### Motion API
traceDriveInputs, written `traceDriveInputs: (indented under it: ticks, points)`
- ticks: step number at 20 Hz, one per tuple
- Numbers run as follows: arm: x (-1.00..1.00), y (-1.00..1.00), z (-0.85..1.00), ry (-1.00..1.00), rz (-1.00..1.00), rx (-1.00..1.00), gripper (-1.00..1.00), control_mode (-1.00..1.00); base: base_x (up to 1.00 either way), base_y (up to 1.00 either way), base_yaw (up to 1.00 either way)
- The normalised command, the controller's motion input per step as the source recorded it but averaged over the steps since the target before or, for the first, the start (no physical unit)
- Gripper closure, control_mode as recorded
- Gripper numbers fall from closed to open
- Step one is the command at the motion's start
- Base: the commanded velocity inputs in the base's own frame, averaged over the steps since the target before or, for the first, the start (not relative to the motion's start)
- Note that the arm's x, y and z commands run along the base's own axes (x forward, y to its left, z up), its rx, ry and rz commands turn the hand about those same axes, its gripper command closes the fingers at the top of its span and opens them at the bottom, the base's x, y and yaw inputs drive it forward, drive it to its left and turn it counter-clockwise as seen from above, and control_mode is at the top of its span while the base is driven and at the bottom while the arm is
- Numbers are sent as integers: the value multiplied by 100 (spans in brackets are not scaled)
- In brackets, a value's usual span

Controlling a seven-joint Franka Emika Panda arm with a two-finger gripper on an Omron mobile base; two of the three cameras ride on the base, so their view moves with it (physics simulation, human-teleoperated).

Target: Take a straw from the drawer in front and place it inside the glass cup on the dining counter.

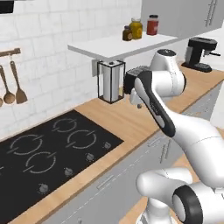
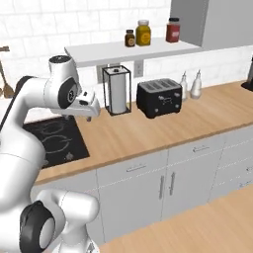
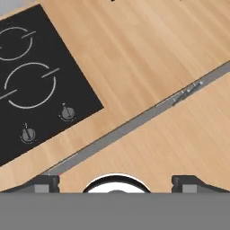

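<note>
The gripper (image 3: 116, 182) is held over the floor just in front of the wooden counter (image 3: 148, 49), fingers spread wide (nothing between them); the cooktop (image 3: 36, 85) is seen at ten o'clock.

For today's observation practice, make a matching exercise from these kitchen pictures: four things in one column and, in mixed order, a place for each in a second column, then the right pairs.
Things:
1. toaster
2. jars
3. cooktop
4. coffee machine

Places:
A. on the white wall shelf
B. set flush into the wooden counter, left of the paper towel holder
C. on the counter, right of the paper towel holder
D. far end of the counter, under the grey wall cabinet

Pairs: 1-C, 2-A, 3-B, 4-D
</note>
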Motion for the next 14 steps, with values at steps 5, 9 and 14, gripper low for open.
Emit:
traceDriveInputs:
  ticks: [5, 9, 14]
  points:
    - [0, 0, 0, 0, 0, 0, -100, 100, 23, 43, -50]
    - [0, 0, 0, 0, 0, 0, -100, 100, 7, 58, -38]
    - [0, 0, 0, 0, 0, 0, -100, 100, 1, 30, -25]
